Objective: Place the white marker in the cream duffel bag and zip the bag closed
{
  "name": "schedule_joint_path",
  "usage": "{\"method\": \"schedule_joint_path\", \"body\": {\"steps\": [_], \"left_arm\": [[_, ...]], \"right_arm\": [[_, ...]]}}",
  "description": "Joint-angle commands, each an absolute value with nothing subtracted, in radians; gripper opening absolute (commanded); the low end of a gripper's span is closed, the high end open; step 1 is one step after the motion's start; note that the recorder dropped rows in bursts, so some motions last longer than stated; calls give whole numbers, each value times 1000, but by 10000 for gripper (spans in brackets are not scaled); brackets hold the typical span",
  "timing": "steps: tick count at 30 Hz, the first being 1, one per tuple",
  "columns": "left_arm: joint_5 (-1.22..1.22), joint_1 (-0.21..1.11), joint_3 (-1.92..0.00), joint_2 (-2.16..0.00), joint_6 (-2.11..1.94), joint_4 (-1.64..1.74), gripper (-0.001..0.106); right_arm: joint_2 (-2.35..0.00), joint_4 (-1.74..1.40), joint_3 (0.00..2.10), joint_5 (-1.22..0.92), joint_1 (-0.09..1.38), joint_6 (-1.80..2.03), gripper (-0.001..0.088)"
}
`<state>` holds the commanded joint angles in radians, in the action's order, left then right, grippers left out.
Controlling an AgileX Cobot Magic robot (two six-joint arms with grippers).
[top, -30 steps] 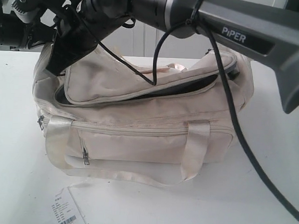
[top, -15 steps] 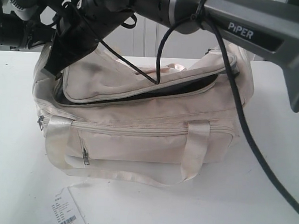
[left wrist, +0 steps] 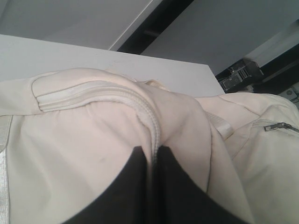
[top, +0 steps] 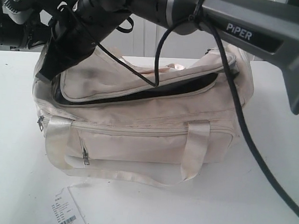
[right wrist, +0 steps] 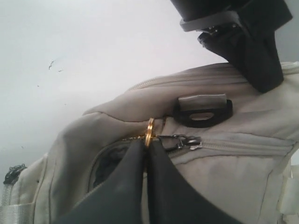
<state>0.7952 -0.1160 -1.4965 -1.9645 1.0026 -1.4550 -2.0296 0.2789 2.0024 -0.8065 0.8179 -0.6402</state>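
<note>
Zipping stage, seemingly. Right gripper pinched the gold ring charm on the soft cream fabric duffel bag; next needed: steady pull.

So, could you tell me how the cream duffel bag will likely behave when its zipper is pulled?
Probably floppy: the cream duffel bag sags and creases, so it may drag along. The left fingers pinching its fabric should brace it.

Paper tag before duffel bag on table.
</note>
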Motion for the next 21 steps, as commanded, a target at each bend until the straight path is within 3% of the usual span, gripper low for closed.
{"method": "schedule_joint_path", "body": {"steps": [21], "left_arm": [[787, -116, -1497, -1965, 1003, -1456, 3]], "right_arm": [[-2008, 348, 2002, -924, 818, -635, 0]]}}
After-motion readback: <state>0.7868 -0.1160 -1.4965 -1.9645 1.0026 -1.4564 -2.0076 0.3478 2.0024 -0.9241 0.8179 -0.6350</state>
